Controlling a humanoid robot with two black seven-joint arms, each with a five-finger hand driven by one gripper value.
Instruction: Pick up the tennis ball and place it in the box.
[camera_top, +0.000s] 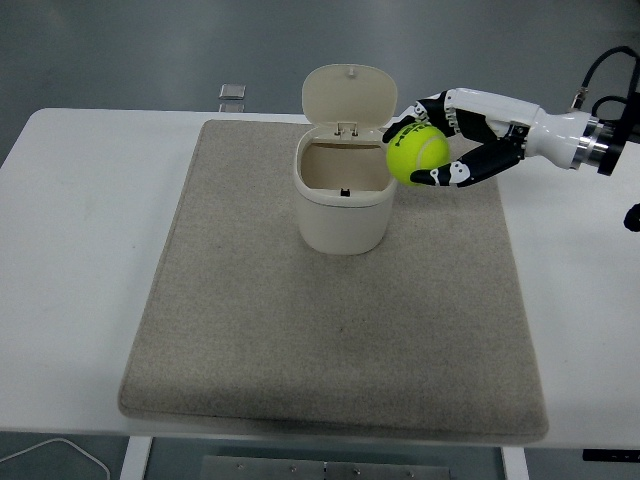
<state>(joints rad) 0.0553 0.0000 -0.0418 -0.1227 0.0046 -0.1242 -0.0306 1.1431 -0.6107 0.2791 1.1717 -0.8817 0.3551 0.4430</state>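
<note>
A yellow-green tennis ball (417, 154) is held in the air by my right hand (445, 140), whose black and white fingers are curled around it. The ball hangs just above the right rim of the cream box (343, 197), a small bin with its hinged lid (349, 94) standing open at the back. The box stands upright on a grey mat (330, 320), and its inside looks empty from here. My left arm is out of sight.
The mat covers most of the white table (75, 250). A small grey square object (232, 92) lies at the table's far edge behind the box. A white cable (55, 452) curls below the near left corner.
</note>
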